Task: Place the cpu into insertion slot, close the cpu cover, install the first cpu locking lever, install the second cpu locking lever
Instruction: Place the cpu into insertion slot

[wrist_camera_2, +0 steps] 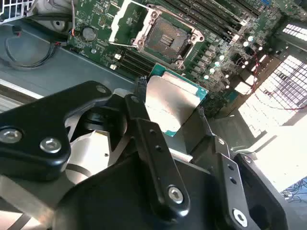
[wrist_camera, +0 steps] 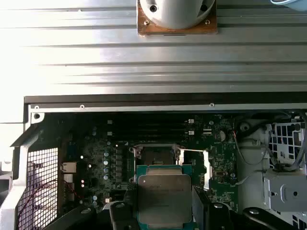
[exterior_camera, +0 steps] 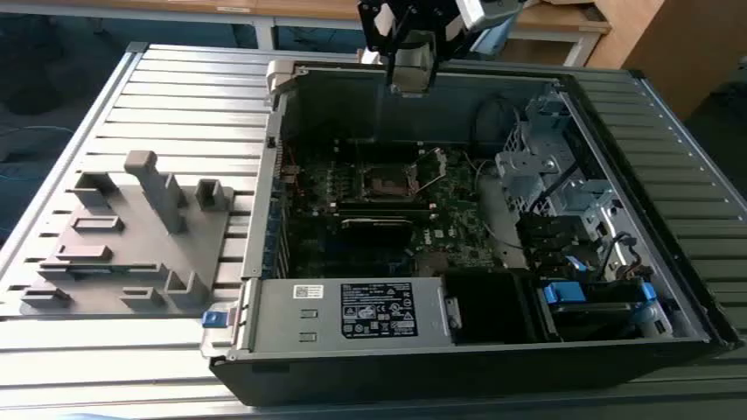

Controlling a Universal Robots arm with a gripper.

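In the second wrist view your claw (wrist_camera_2: 170,98) grips the cpu (wrist_camera_2: 173,101), with its black fingers (wrist_camera_2: 144,129) pressed against two opposite edges. The chip's dull silver top faces the camera, with a thin green border showing around it. The cpu hangs clear of the green circuit board (wrist_camera_2: 96,17), apart from the insertion slot (wrist_camera_2: 168,38), and a few long black slots (wrist_camera_2: 128,60) lie between the two. The slot is uncovered, with a dark centre inside its silvery rim. You can see the cpu cover (wrist_camera_2: 117,24) swung off it, just beside one edge. A round coin cell (wrist_camera_2: 88,33) sits near the board's edge.
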